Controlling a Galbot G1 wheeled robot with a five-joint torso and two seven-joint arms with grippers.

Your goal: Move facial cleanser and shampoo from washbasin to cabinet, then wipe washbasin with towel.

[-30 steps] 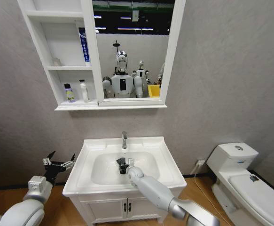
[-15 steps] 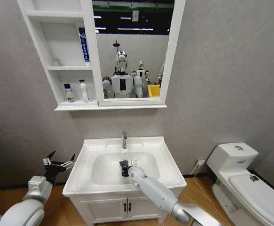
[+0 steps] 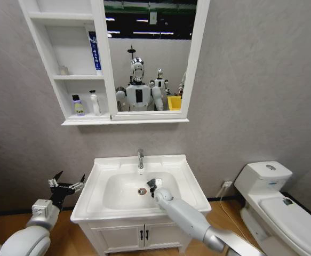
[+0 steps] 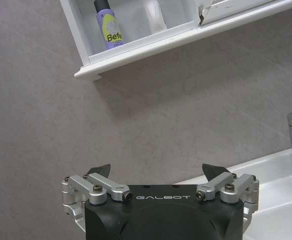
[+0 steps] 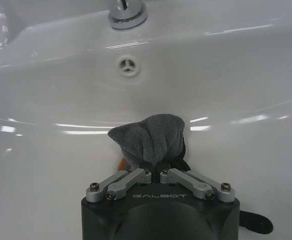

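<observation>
My right gripper (image 3: pixel 154 184) is down in the bowl of the white washbasin (image 3: pixel 94 198), just right of the round drain (image 3: pixel 142 191). It is shut on the dark grey towel (image 5: pixel 151 136), which bunches out past the fingertips of the right gripper (image 5: pixel 156 169) against the bowl. On the lowest shelf of the cabinet (image 3: pixel 69 118) stand a purple bottle (image 3: pixel 78 105) and a white bottle (image 3: pixel 95 102); I cannot tell which is the cleanser and which the shampoo. My left gripper (image 3: pixel 67 185) hangs open and empty beside the basin's left edge. In the left wrist view, the left gripper (image 4: pixel 157 170) faces the wall.
The chrome tap (image 3: pixel 141 158) rises at the back of the basin. A white toilet (image 3: pixel 275 205) stands to the right. Below the basin is a low vanity with black handles (image 3: pixel 143 233). The cabinet's mirror (image 3: pixel 147 58) reflects robots.
My right gripper has dragged the towel across the bowl from over the drain toward the right, uncovering the drain. The left arm has stayed still.
</observation>
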